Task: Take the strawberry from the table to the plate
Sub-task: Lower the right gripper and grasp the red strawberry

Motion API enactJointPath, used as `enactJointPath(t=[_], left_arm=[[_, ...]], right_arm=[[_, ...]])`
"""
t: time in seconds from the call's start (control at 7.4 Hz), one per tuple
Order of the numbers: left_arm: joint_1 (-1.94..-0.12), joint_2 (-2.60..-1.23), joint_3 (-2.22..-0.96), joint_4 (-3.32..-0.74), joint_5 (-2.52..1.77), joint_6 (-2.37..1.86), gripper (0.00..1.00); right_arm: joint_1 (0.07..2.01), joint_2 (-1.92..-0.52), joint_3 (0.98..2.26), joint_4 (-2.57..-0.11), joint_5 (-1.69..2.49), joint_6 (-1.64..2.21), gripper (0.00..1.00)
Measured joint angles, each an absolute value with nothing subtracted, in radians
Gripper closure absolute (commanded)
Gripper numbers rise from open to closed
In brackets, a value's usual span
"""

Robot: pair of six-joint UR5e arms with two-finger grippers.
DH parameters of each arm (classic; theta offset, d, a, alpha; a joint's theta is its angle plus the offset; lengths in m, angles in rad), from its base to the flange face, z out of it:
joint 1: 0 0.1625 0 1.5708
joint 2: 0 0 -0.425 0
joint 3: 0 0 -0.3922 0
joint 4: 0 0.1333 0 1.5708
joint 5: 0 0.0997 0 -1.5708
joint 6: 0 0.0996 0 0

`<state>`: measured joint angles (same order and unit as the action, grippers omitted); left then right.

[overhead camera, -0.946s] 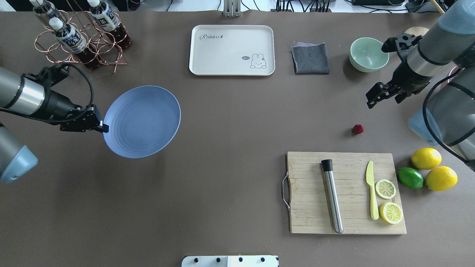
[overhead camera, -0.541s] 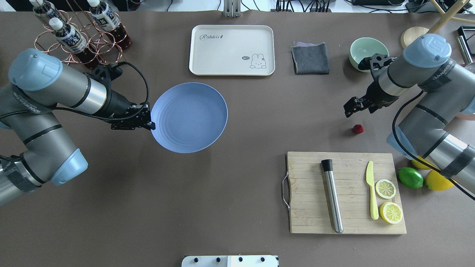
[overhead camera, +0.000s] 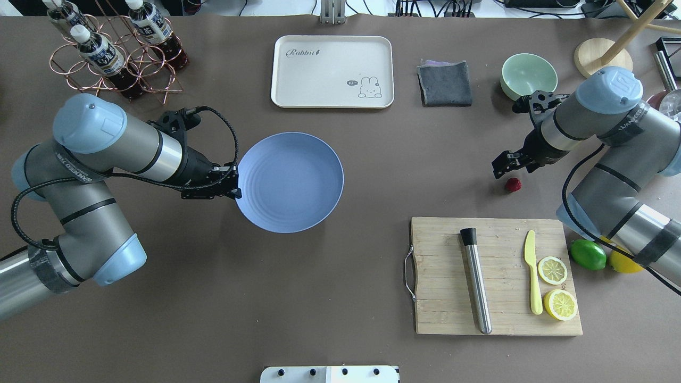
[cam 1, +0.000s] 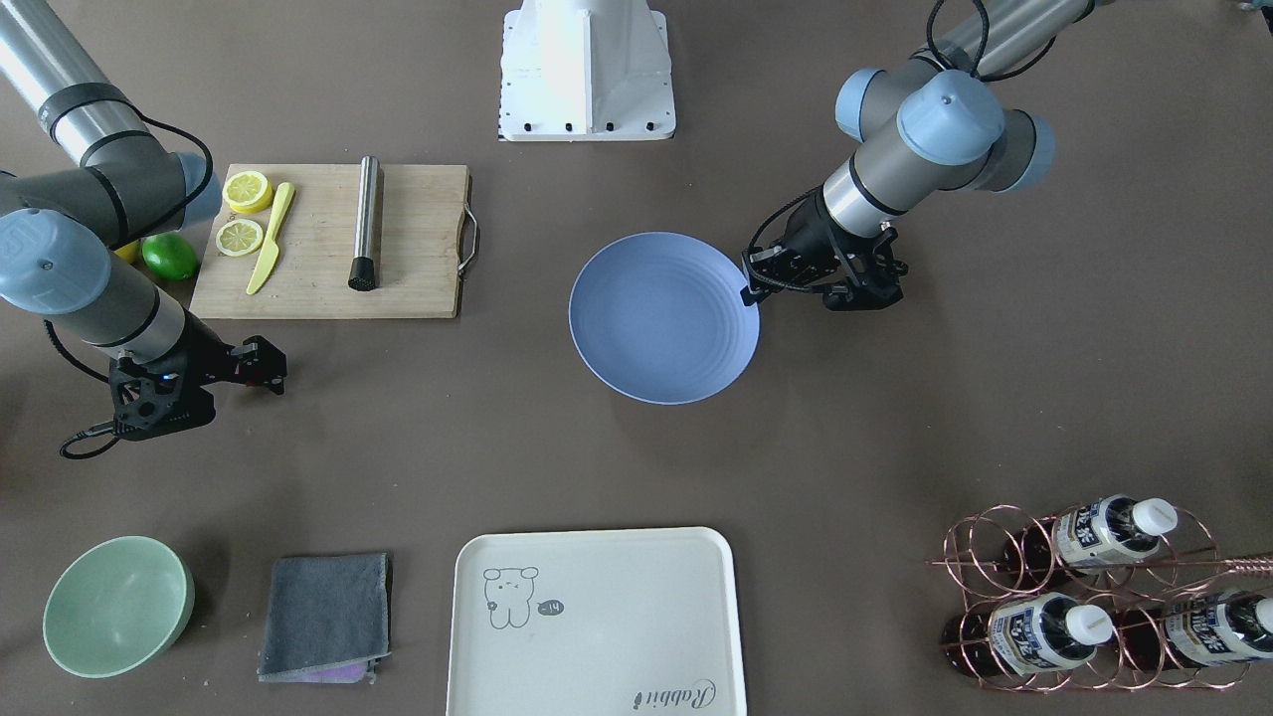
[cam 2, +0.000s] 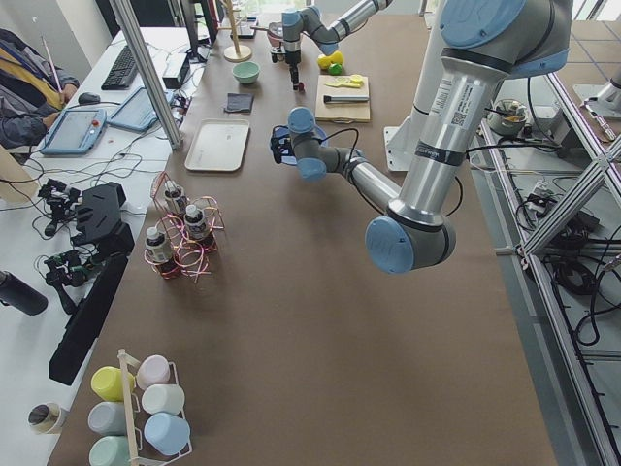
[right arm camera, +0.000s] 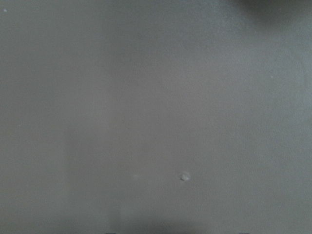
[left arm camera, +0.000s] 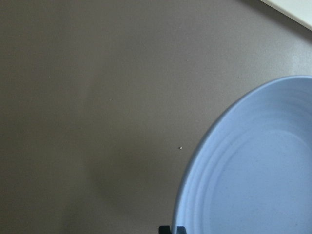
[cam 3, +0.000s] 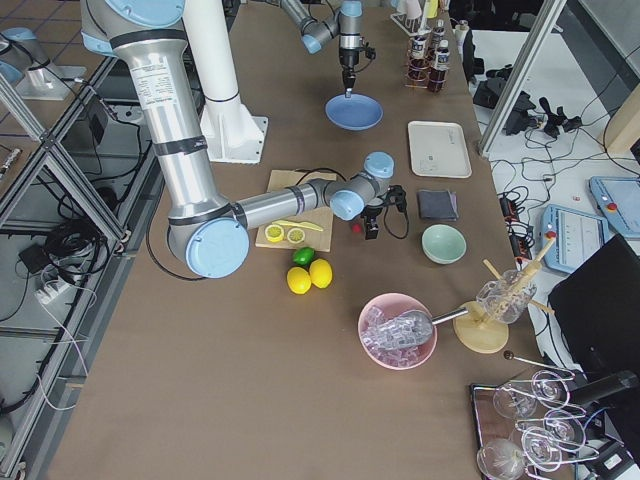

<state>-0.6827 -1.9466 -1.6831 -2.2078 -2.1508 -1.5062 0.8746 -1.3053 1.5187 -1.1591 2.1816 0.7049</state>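
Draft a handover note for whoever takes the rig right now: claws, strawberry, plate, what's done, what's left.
Left claw: shut on the plate rim, near the middle of the table.
Right claw: looks open, empty, close by the strawberry.
The strawberry lies on the table, between the cutting board and the green bowl.
Done: nothing in the plate yet.
Left: grasp the strawberry, carry it over, release it in the plate.
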Motion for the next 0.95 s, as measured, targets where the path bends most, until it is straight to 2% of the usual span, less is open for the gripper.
enactJointPath(t=[0.41, 0.54, 0.68, 0.81, 0.95], left_arm=[[-0.638, -1.944, -1.678, -2.207, -2.096, -1.508, 1.0], [-0.626, -1.942, -1.676, -2.207, -2.084, -1.508, 1.0], [-0.62, -1.941, -1.676, -2.207, -2.078, -1.508, 1.0], [-0.618, -1.94, -1.675, -2.207, -2.076, -1.508, 1.0], [-0.615, -1.94, -1.675, -2.207, -2.071, -1.508, 1.0]], right_arm=[[0.862, -1.329, 1.54, -1.162, 2.178, 0.706, 0.22], [0.851, -1.333, 1.547, -1.162, 2.176, 0.708, 0.28], [0.84, -1.334, 1.557, -1.163, 2.176, 0.724, 0.42], [0.832, -1.336, 1.564, -1.162, 2.176, 0.745, 0.52], [0.83, -1.34, 1.57, -1.162, 2.179, 0.752, 0.78]])
